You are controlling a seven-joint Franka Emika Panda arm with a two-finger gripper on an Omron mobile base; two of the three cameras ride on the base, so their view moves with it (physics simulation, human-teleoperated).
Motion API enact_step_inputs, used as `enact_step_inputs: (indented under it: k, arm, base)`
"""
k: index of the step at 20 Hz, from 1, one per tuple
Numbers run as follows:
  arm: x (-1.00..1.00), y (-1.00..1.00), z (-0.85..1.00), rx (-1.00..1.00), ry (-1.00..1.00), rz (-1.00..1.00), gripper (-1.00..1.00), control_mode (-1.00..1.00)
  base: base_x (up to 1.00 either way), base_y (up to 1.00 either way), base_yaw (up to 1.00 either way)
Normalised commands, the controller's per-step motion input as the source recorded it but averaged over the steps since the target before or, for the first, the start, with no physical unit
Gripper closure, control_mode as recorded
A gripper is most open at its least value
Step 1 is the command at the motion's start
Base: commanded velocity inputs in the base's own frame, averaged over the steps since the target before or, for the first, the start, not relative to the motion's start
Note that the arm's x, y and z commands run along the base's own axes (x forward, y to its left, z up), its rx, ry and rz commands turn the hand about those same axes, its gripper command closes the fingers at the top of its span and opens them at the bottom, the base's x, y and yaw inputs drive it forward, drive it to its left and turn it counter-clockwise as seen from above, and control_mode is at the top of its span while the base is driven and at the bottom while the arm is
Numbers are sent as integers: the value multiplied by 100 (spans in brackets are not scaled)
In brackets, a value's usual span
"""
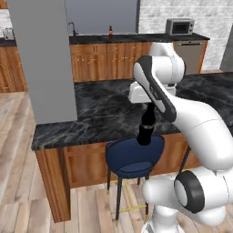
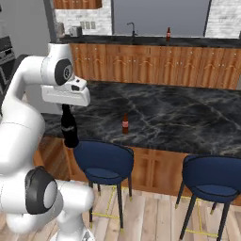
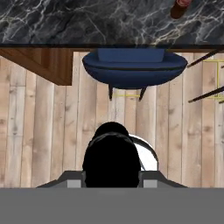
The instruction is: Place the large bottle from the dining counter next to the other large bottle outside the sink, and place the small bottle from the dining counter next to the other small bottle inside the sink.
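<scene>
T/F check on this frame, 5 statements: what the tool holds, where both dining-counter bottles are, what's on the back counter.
1. The tool is shut on the large bottle. True.
2. The large bottle stands on the dining counter. False: it hangs in the air off the counter's near edge, beside a blue stool.
3. The small bottle stands upright on the dining counter. True.
4. The small bottle lies in the sink. False: it is on the dining counter.
5. A brown red-labelled bottle stands on the back counter, right of the tap in the right base view. True.
</scene>
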Motion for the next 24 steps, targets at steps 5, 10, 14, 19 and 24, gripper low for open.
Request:
enact_step_inputs:
  k: [5, 10, 14, 19, 24]
  arm:
    - [0, 0, 0, 0, 0, 0, 100, 100]
    - [0, 0, 0, 0, 0, 0, 100, 100]
    - [0, 0, 0, 0, 0, 0, 100, 100]
    - [0, 0, 0, 0, 0, 0, 100, 100]
    - [0, 0, 0, 0, 0, 0, 100, 100]
  base:
    - [-37, 80, -4]
    - [7, 91, -14]
    - [19, 100, -12]
    - [3, 98, -5]
    - [27, 94, 0]
